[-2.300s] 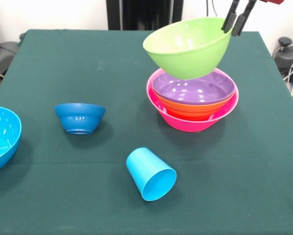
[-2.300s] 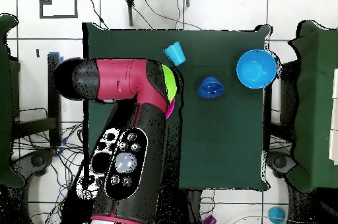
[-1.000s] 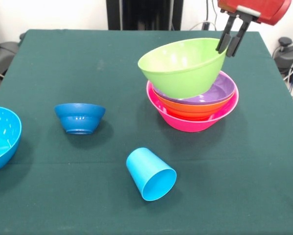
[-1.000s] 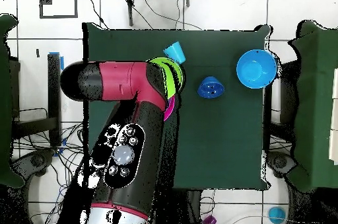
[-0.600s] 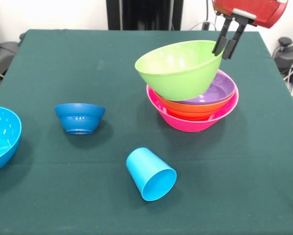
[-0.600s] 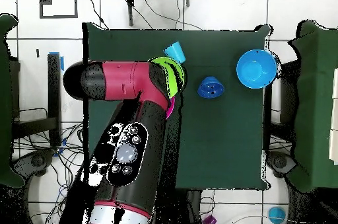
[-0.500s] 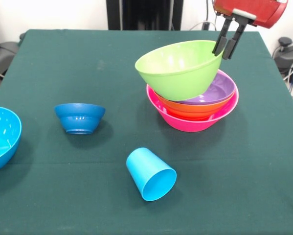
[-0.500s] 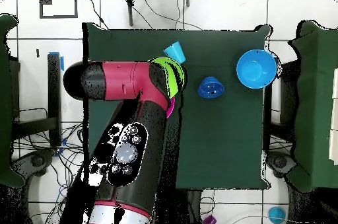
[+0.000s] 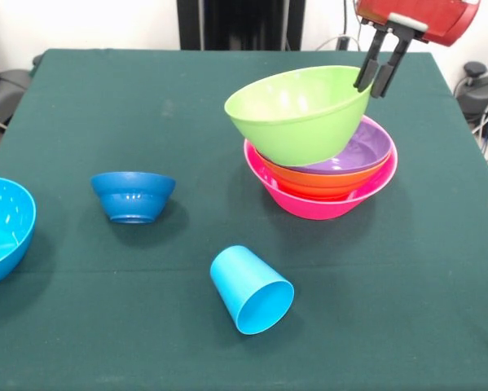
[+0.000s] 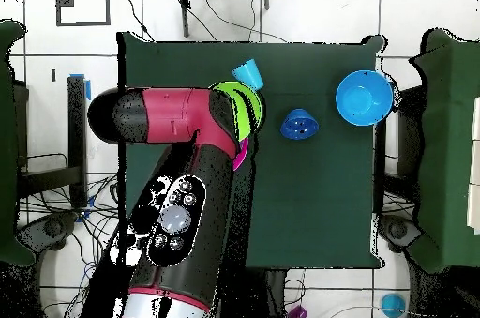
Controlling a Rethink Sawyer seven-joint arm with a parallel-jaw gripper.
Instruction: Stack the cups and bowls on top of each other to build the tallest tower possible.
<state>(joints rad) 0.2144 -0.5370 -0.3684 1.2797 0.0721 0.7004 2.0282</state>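
The tower (image 9: 321,183), a nested pile of glossy plastic bowls with the wide pink one as base and orange and purple ones inside it, stood toward 2 o'clock on the dark green table (image 9: 81,98) in the front view. The lime green plastic bowl (image 9: 296,112) sat tilted on top, its low edge down in the purple bowl and its high rim at 2 o'clock pinched between the black fingers of the gripper (image 9: 375,77), which were closed on that rim. The red gripper body was cut off by the top edge.

In the overhead view the red and black arm (image 10: 178,183) hid nearly all of the pile; only slivers of lime and pink showed beside it, and the fingers could not be made out there.

The small dark blue plastic bowl (image 9: 133,195) was at 9 o'clock, the large sky blue bowl (image 9: 1,228) was cut off by the left edge, and the sky blue tapered tumbler (image 9: 251,289) lay on its side at 6 o'clock.

Against half a second before, the lime bowl looked almost unmoved, perhaps a touch higher; the loose pieces had not shifted.
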